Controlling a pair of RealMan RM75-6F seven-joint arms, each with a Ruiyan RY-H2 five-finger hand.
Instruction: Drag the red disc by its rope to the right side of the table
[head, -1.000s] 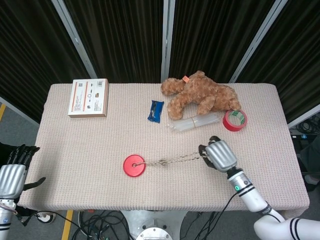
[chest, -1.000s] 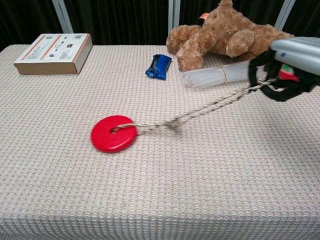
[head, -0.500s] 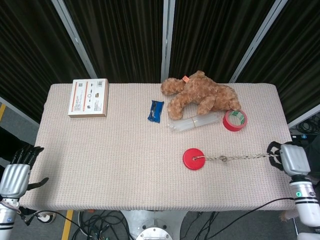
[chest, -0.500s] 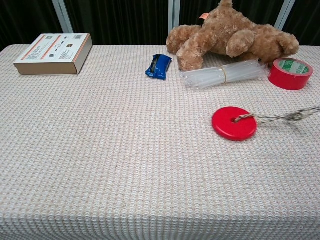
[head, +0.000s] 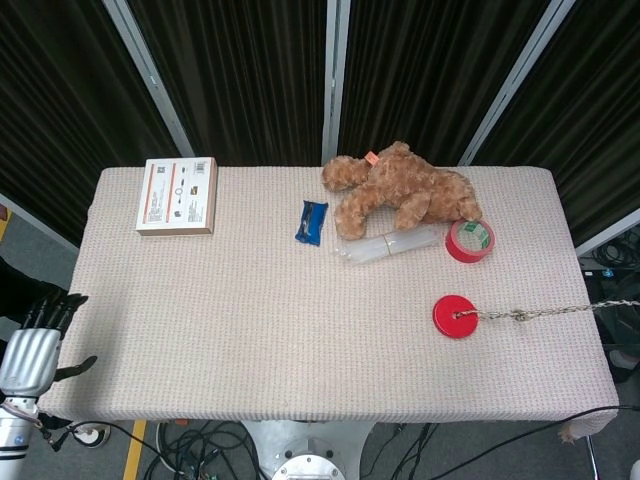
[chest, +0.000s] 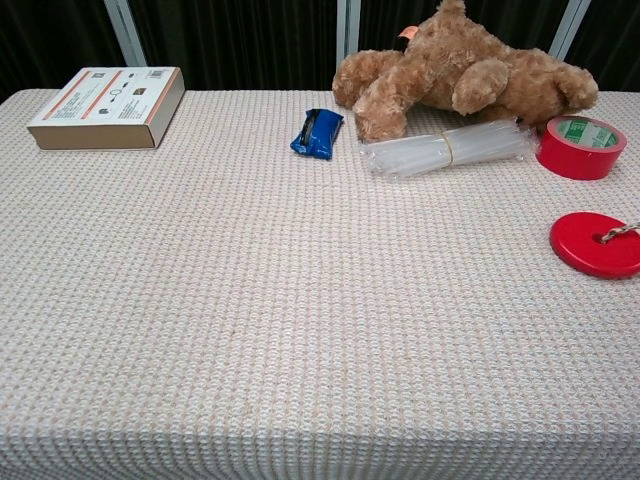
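Observation:
The red disc (head: 455, 316) lies flat on the table's right part, just in front of the red tape roll; in the chest view the disc (chest: 597, 243) sits at the right edge. Its braided rope (head: 545, 312) runs from the disc's hole rightward, past the table's edge and out of the frame. Whatever holds the far end is hidden, and neither view shows my right hand. My left hand (head: 30, 350) hangs off the table's left front corner, fingers apart, holding nothing.
A red tape roll (head: 469, 240) stands just behind the disc. A teddy bear (head: 400, 190), a bundle of clear tubes (head: 390, 246) and a blue packet (head: 311, 221) lie at the back middle. A cardboard box (head: 178, 195) sits back left.
The disc has slid right across the table, from the middle to near the right edge. My right hand, holding the rope, moved right and left the frame. The left hand stayed put.

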